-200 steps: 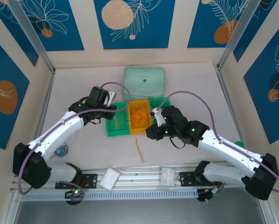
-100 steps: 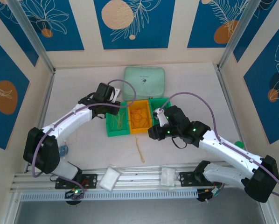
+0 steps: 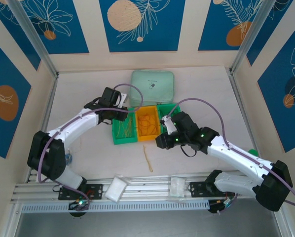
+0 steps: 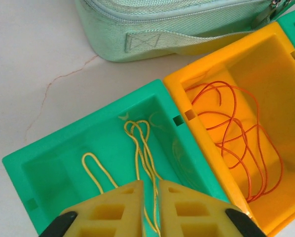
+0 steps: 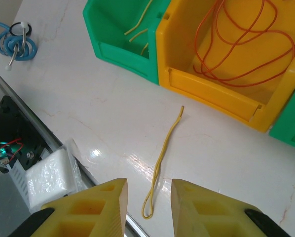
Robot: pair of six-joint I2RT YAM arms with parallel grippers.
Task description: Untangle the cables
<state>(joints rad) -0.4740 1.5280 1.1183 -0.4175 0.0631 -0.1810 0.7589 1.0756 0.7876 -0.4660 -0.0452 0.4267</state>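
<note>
Hunting for writing turns up one small dark mark on the lid of the mint pouch [image 3: 153,87], too small to read. The bins carry no legible labels.

The pouch lies at the far side of the table [image 3: 211,98]. Just in front of it, a green bin [image 3: 120,139], a yellow bin [image 3: 146,137] and a second green bin [image 3: 168,108] stand side by side, touching. Thin yellow cables [image 4: 140,143] lie looped in the green bin. An orange cable [image 4: 236,143] curls in loose loops in the yellow bin. A loose yellow cable [image 5: 165,153] lies on the bare table just in front of the yellow bin. A blue cord [image 5: 14,44] sits well off to the left.

The left gripper [image 4: 150,190] hangs over the green bin with its fingers only slightly apart. A yellow strand runs under the gap, which is wider than the strand, so nothing is clamped. The right gripper [image 5: 147,197] hovers above the loose yellow cable, its fingers moderately apart and holding nothing.

Against a second ago, the left arm has shifted rightward, its gripper moving only a little at the green bin, and its elbow has drawn in from the left wall. The right arm has barely shifted. The loose yellow cable and the bins lie where they were.
</note>
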